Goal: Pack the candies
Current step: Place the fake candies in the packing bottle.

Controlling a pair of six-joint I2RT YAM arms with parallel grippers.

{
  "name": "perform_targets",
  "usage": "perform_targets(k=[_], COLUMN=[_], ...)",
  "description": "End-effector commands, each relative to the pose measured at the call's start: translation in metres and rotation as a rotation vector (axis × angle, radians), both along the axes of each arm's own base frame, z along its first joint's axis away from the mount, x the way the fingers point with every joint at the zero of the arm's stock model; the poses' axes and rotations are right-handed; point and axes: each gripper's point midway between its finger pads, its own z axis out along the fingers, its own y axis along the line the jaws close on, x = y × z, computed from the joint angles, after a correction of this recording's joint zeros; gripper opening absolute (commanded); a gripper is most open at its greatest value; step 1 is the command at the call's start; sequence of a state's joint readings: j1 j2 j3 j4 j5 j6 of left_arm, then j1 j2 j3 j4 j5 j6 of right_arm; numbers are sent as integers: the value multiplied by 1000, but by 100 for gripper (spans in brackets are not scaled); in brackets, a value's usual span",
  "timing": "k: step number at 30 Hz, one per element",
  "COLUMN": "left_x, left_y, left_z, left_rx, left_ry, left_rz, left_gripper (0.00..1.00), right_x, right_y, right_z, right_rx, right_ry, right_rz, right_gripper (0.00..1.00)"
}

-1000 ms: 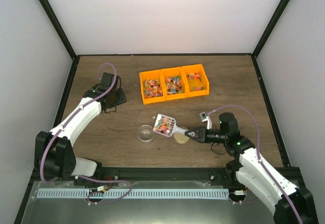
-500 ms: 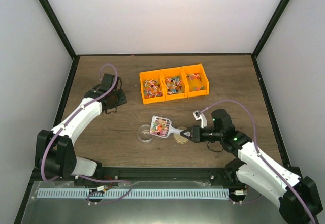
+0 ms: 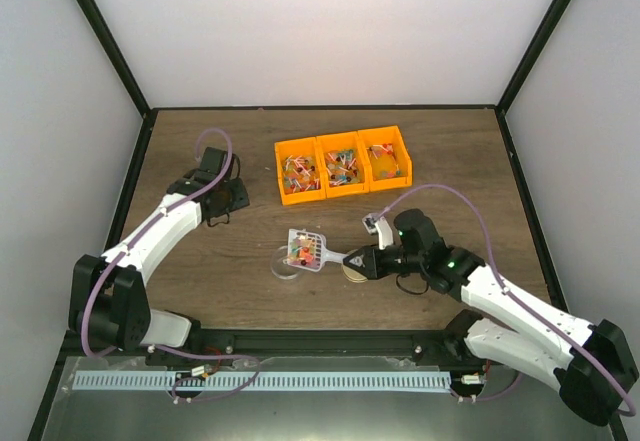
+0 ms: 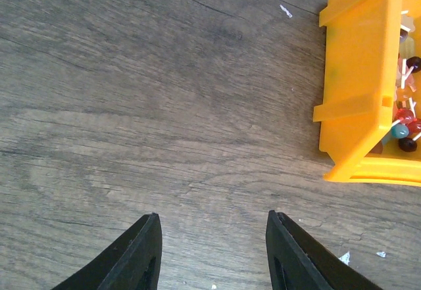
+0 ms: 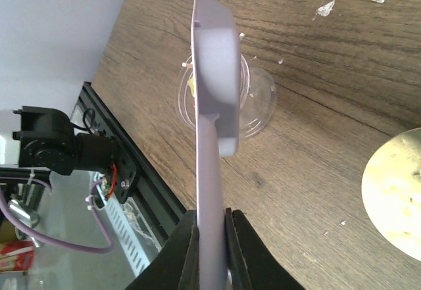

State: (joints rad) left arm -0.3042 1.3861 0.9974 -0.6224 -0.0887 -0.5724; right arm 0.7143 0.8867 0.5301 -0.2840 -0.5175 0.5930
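We see the scoop (image 3: 316, 255) of candies (image 3: 298, 252) now further left, over the clear cup (image 3: 283, 267); right tool (image 3: 352, 260) clenches its handle, left tool (image 4: 212, 216) stands released.

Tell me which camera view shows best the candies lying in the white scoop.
The top external view: it looks down into the scoop, so its mixed-colour candies show. The right wrist view sees the scoop edge-on, load mostly hidden. The left wrist view shows no scoop, only an orange bin.

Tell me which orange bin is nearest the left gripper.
The leftmost bin of the row; the other two lie farther from the left gripper.
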Motion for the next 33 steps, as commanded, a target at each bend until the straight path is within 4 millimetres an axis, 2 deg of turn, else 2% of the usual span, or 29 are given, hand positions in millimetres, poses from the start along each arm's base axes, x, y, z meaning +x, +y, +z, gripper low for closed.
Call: perform_targets(k=[1, 14, 33], left_x=[-2, -5, -5], left_y=[5, 4, 3], left_z=[2, 0, -4], left_rx=[7, -2, -16], left_ry=[-14, -14, -12], left_rz=[8, 7, 10], left_gripper=[46, 46, 46], right_x=[5, 7, -2], right_y=[4, 3, 10], right_z=[13, 31, 33], right_rx=[-48, -118, -220], right_ry=[-73, -130, -159], right_rz=[-2, 5, 42], right_gripper=[1, 1, 1])
